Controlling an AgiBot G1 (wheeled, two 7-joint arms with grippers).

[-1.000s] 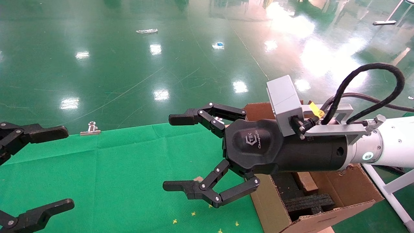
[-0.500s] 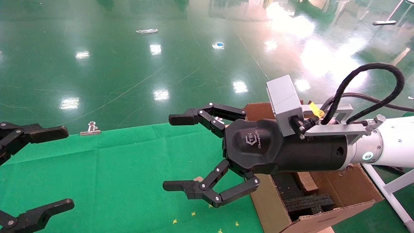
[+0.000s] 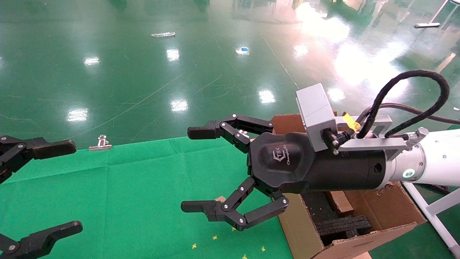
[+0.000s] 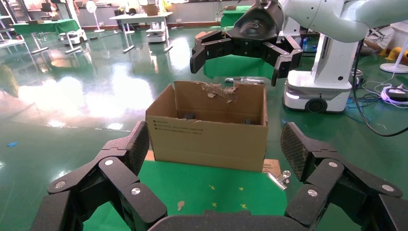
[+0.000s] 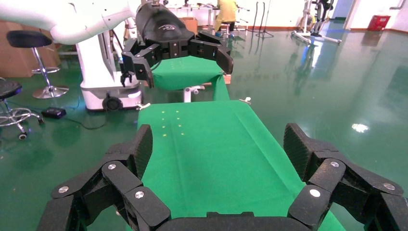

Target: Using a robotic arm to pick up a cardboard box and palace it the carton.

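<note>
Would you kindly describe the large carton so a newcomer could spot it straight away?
Find the green cloth table; at its right end, under the right gripper, stands the carton. It is the only big brown corrugated box, open-topped, with a ragged torn flap and black foam inserts inside.

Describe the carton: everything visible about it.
The carton is a large brown corrugated cardboard box, open at the top, standing upright at the end of the green cloth. Its far flap has a torn, ragged edge. One side bears small printed text. Black foam inserts and a small brown piece sit inside. The open right gripper hovers beside it, over the cloth, not touching.
</note>
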